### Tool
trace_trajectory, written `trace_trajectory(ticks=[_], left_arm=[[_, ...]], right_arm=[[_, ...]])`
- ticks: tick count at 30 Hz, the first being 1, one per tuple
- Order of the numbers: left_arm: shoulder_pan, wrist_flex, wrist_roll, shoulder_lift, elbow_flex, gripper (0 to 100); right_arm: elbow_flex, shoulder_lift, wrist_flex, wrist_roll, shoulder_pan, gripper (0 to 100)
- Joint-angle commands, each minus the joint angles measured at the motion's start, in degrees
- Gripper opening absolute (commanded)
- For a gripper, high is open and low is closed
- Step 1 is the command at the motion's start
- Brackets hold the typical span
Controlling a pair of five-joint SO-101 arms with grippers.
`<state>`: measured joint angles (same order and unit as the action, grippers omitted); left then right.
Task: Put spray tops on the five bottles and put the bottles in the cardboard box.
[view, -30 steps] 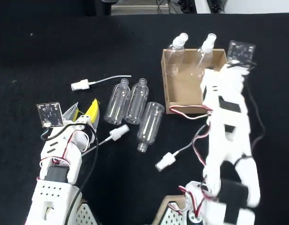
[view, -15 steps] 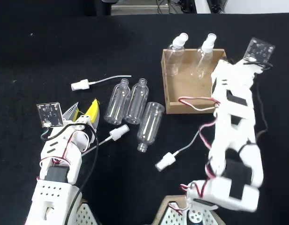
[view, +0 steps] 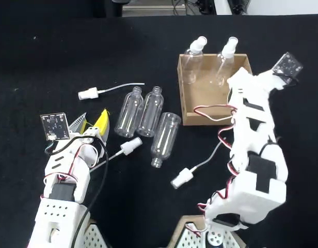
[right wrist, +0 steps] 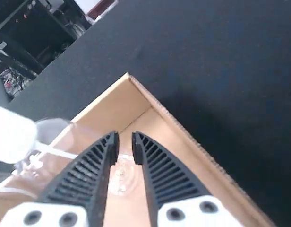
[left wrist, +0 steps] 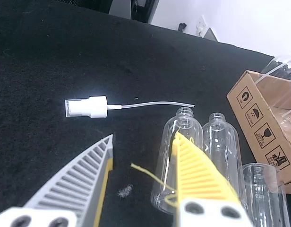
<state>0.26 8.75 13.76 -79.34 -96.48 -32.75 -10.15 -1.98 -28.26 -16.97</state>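
Two bottles with spray tops [view: 192, 58] [view: 224, 58] stand at the far side of the cardboard box [view: 200, 103]. Three uncapped clear bottles [view: 129, 111] [view: 150, 110] [view: 165, 137] lie left of the box. Loose spray tops [view: 129, 146] lie at the far left [view: 89, 93], by the left arm and near the front [view: 182, 178]. My left gripper [left wrist: 143, 142] [view: 93, 123] is open and holds nothing, just short of a bottle [left wrist: 183, 123] and a spray top [left wrist: 86, 106]. My right gripper [right wrist: 125, 142] is shut and holds nothing, above the box's corner [right wrist: 183, 139] beside a capped bottle [right wrist: 46, 142].
The right arm [view: 252, 119] stretches along the box's right side, with its cables draped over the box's near edge. The black cloth covers the table. A further bottle [left wrist: 221, 142] and the box's side [left wrist: 263, 127] lie beyond the left gripper.
The right arm has shut its gripper and stayed by the box's right side. The left arm, bottles and spray tops have stayed put.
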Motion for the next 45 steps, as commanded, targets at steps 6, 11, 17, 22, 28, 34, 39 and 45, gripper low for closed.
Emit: trace_trajectory(ticks=[6,11,17,22,28,34,39,45], left_arm=[[0.31,-1.05,-0.09,-0.44,-1.27,20],[0.31,-1.05,-0.09,-0.44,-1.27,20],[0.22,-1.05,-0.09,-0.44,-1.27,20],[0.22,-1.05,-0.09,-0.44,-1.27,20],[0.22,-1.05,-0.09,-0.44,-1.27,20],[0.22,-1.14,-0.09,-0.44,-1.27,20],[0.22,-1.14,-0.09,-0.44,-1.27,20],[0.22,-1.05,-0.09,-0.44,-1.27,20]], right_arm=[[4.88,-5.23,-9.32,-0.26,2.20,1.1],[4.88,-5.67,-9.85,-0.18,3.25,1.1],[4.79,-5.85,-9.93,-0.18,5.63,1.1],[4.53,-5.58,-9.85,-0.18,4.75,1.1],[4.35,-5.49,-9.58,-0.18,4.48,1.1],[0.57,-1.54,-9.93,-0.44,3.78,1.1],[-1.01,-1.27,-9.93,-0.18,5.45,1.1],[0.48,-3.56,-10.02,-0.18,6.86,1.1]])
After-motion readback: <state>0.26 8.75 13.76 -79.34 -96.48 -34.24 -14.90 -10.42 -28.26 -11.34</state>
